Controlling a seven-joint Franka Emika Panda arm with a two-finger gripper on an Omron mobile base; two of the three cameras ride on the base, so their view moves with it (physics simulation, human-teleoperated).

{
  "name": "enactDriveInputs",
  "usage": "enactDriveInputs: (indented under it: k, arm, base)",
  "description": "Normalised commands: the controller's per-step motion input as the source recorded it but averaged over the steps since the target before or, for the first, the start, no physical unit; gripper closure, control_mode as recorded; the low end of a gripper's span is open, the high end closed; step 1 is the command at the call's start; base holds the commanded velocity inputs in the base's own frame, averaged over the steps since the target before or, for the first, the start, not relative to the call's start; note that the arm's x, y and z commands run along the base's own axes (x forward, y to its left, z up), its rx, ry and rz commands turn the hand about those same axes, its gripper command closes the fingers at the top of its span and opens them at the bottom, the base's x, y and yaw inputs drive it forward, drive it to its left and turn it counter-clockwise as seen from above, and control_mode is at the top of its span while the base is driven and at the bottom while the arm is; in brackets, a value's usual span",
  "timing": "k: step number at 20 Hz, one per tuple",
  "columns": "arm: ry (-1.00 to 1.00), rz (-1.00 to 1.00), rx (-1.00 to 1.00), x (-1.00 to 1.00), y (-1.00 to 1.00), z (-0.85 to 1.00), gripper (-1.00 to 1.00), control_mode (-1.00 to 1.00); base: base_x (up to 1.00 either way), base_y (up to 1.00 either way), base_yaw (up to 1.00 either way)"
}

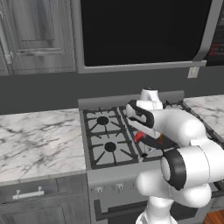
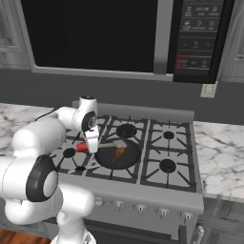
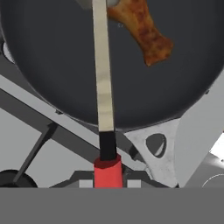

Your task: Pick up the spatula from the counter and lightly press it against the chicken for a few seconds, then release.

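Observation:
My gripper [image 2: 91,142] is shut on the red handle [image 2: 82,147] of the spatula [image 3: 102,83] and hangs at the left rim of a dark pan [image 2: 131,159] on the stove. The pale shaft runs out over the pan, and the blade [image 2: 119,144] lies by the upper end of the browned chicken drumstick [image 3: 141,27]. Whether blade and chicken touch is cut off at the top of the hand view. In the left base view the red handle [image 1: 139,137] peeks out from behind the arm.
The pan sits on the front middle burner of a gas stove [image 2: 167,166] with black grates. Marble counters [image 1: 39,140] flank the stove on both sides [image 2: 221,152]. A microwave [image 2: 109,38] hangs above, its control panel [image 2: 198,33] on the right.

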Motion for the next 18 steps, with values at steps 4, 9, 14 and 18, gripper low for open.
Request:
enactDriveInputs:
  k: [4, 9, 14, 18]
  arm:
    - [0.01, -0.01, 0.01, -0.21, 0.00, -0.10, 1.00, -1.00]
    - [0.05, -0.01, 0.02, -0.04, 0.00, -0.13, 1.00, -1.00]
    - [0.10, -0.01, 0.03, 0.00, -0.03, -0.12, 1.00, -1.00]
    - [0.12, -0.02, 0.03, 0.00, -0.01, -0.14, 1.00, -1.00]
  base:
    - [0.00, 0.00, 0.00]
    - [0.00, 0.00, 0.00]
    - [0.00, 0.00, 0.00]
    - [0.00, 0.00, 0.00]
